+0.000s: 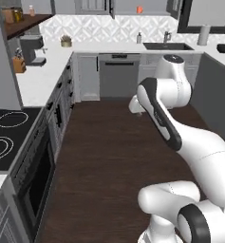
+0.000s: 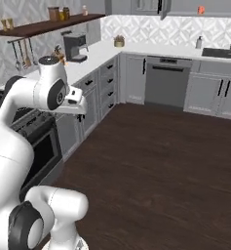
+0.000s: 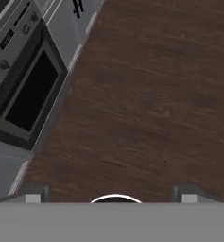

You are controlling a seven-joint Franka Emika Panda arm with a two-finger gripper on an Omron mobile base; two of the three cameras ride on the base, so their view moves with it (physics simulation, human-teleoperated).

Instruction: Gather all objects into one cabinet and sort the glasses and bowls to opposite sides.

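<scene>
Gripper state: our gripper (image 3: 111,197) has its two fingertips spread as wide as they go, with nothing between them; it looks straight down at the dark wood floor (image 3: 156,94).
Gripper place: we hold it over the open floor in the middle of the kitchen, with the oven front (image 3: 30,92) off to one side below it.
Direction to the task's things: the orange mug (image 1: 139,9) lies far ahead of us and well above hand level, in the wall cabinet (image 1: 123,5) over the far counter, up and to the left of the sink (image 1: 167,46).
Second thing: a dark bowl (image 1: 223,48) sits on the counter to the right of the sink, well apart from the mug and lower than it.
Long axis: the mug looks upright on its shelf, but it is too small for us to tell which way its handle turns.
Look of the mug: a small bright orange spot against the grey cabinet.
Look of the bowl: wide, low and dark; no grain readable from here.
Our judgement: nothing is within reach yet; we must first drive toward the far counter and raise the hand.
</scene>
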